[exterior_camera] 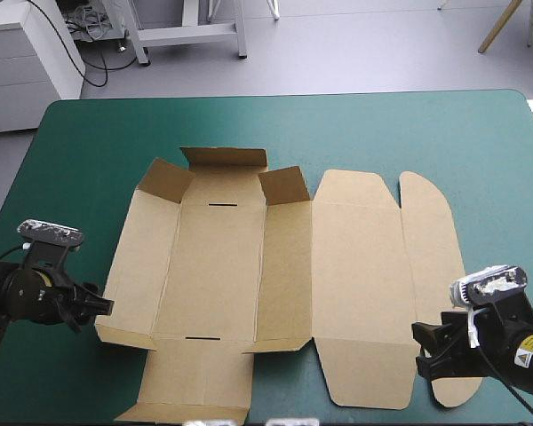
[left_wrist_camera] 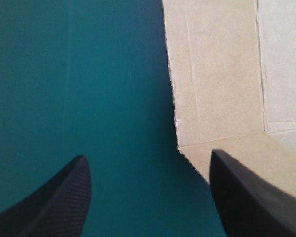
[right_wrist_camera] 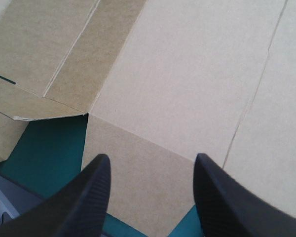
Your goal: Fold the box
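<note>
Your box (exterior_camera: pixel 284 266) lies spread across the middle of the bench (exterior_camera: pixel 89 142), mostly flat, with its far left flaps raised. Your left gripper (left_wrist_camera: pixel 148 155) stands wide at the box's near left corner. Your right gripper (right_wrist_camera: pixel 153 156), also wide, hovers over a near right flap.

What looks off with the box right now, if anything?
Nothing stands out. The box lies unfolded on the table, with no tears or crushed spots showing. Only its far flaps and near side flaps stand up a little, along their creases.
</note>
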You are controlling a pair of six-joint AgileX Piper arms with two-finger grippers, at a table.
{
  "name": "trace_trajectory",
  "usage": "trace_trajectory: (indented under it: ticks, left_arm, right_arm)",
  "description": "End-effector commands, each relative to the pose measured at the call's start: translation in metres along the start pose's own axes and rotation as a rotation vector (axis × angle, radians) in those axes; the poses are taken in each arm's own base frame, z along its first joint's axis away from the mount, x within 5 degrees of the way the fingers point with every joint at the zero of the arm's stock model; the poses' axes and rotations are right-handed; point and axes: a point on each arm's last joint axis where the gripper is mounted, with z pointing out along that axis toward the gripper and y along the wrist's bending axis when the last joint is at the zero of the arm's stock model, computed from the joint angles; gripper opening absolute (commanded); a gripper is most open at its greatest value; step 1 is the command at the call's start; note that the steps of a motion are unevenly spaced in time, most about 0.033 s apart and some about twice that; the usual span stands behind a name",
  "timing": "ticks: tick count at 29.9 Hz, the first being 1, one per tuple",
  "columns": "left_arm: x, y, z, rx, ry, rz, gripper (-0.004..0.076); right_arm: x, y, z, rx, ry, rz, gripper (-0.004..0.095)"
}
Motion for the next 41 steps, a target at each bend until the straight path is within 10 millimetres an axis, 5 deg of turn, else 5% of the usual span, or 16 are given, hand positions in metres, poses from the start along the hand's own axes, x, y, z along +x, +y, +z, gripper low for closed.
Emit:
trace_trajectory:
  ticks: [1,6,23,35,41]
  left_arm:
    - [-0.006,0.004,0.003,-0.019,0.026,-0.037,0.0490]
    - [-0.015,0.018,0.019,-0.008,0.048,-0.097,0.0490]
    - [-0.036,0.066,0.107,0.577,0.163,-0.430,0.0490]
    - [-0.043,0.058,0.131,0.755,0.215,-0.435,0.0488]
    - [-0.051,0.036,0.133,0.784,0.241,-0.317,0.0468]
  right_arm:
    - [-0.013,0.002,-0.005,-0.003,-0.119,-0.013,0.0542]
    - [-0.012,-0.001,-0.005,0.024,-0.111,-0.025,0.0603]
    - [-0.013,-0.004,-0.005,0.058,-0.114,-0.031,0.0605]
    - [-0.015,-0.006,-0.005,0.078,-0.137,-0.016,0.0604]
    - [-0.014,-0.006,-0.005,0.076,-0.134,-0.012,0.0604]
